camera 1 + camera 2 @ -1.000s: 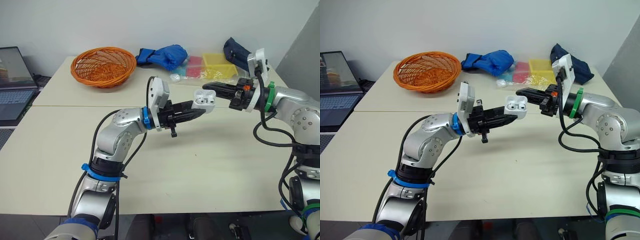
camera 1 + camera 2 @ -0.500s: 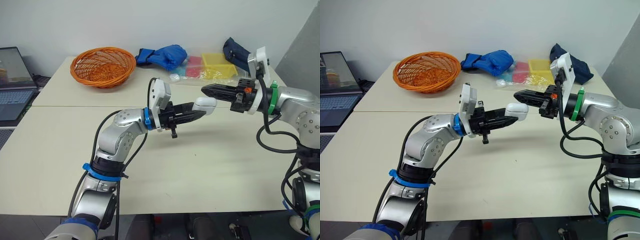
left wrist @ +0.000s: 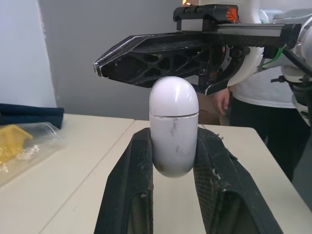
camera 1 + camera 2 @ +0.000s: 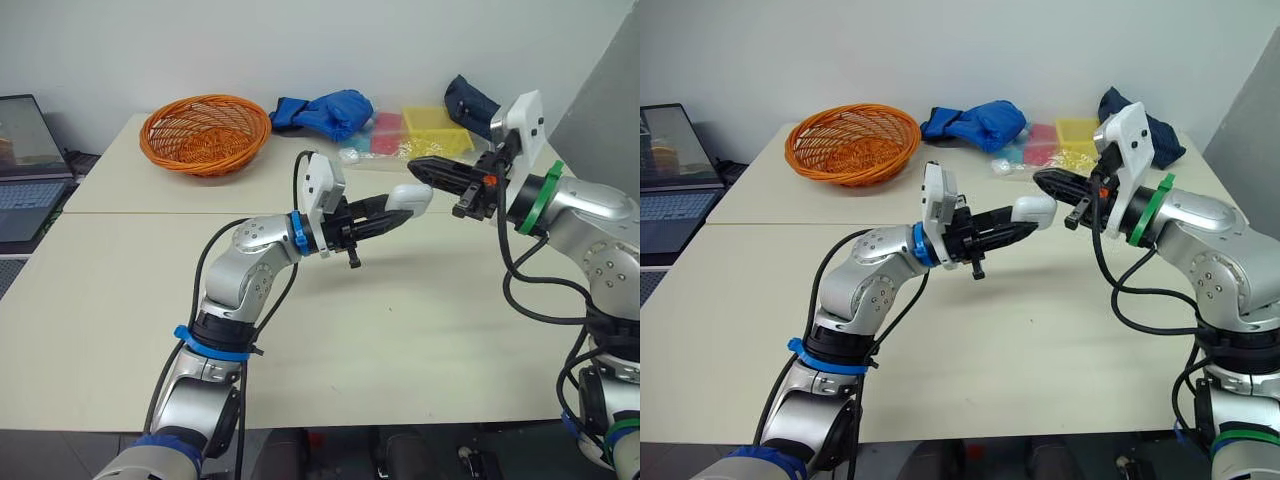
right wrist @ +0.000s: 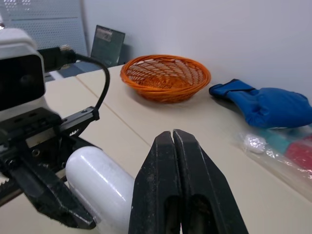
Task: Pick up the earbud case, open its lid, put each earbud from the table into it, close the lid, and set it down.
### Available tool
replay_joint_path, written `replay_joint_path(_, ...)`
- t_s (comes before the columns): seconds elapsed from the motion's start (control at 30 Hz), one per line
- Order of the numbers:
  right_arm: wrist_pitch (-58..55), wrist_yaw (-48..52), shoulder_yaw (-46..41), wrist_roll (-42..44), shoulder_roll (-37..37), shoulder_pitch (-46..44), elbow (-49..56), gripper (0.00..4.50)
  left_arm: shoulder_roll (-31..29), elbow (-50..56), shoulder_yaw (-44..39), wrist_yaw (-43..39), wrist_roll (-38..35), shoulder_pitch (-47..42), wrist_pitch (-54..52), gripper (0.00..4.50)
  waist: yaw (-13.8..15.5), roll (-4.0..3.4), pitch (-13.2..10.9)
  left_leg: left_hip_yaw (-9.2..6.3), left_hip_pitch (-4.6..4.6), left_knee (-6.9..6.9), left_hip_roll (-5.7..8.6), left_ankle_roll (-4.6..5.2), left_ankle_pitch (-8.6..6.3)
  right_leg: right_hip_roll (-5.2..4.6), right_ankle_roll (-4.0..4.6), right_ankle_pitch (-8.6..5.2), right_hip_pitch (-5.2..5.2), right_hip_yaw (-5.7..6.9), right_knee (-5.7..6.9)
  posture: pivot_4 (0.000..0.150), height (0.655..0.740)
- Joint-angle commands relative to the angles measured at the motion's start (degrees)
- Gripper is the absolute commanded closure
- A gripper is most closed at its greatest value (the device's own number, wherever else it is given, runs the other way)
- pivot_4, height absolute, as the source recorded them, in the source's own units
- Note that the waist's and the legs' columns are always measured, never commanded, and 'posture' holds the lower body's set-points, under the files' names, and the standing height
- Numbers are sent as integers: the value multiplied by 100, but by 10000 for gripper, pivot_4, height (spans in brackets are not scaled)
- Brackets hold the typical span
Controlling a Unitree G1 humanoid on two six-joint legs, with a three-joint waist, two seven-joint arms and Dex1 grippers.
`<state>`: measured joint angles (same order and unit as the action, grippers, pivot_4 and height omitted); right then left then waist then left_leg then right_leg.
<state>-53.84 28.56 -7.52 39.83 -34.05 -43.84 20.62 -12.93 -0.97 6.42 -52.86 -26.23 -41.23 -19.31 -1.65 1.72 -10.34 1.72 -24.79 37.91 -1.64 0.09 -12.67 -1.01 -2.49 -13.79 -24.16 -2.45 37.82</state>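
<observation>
The white earbud case (image 4: 412, 195) hangs in the air over the middle of the table, lid closed, so its inside is hidden. My left gripper (image 4: 400, 207) is shut on the case's lower half; in the left wrist view the case (image 3: 173, 126) stands upright between the two black fingers (image 3: 134, 185). My right gripper (image 4: 417, 164) is shut with nothing in it, its tips just above and behind the lid. Seen from the right wrist, its fingertips (image 5: 171, 135) press together beside the case (image 5: 100, 187).
An orange basket (image 4: 206, 130) stands at the back left, with a blue cloth (image 4: 325, 108), a plastic bag of yellow and pink items (image 4: 420, 135) and a dark blue pouch (image 4: 470, 100) along the back edge. A laptop (image 4: 25, 165) sits far left. A person (image 3: 253, 97) stands beyond the table.
One second ago the lid stood open with earbuds inside; it is closed now. The right gripper has turned a little, and the left gripper has raised the case slightly.
</observation>
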Motion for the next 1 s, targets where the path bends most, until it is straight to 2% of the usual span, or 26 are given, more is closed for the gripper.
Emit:
replay_joint_path(0.03,-307,-533,-164,154,191,-61,431,44545,122,46,-86,155,62,-106,273,37595,3,0,0,-2,0,0,-1,0,0,0,0,0,0,1,0,1500,7400)
replay_joint_path(0.5,-867,-1286,-287,557,677,36,905,44545,194,-154,-117,349,239,-186,475,37595,0,0,0,0,0,-1,0,0,0,0,0,0,0,0,1,1500,7400)
replay_joint_path(1.0,-980,-1435,-24,316,562,322,904,44545,261,-138,-177,352,89,-254,437,37595,-1,0,0,0,-1,0,1,0,0,0,-1,-1,0,1,0,1500,7400)
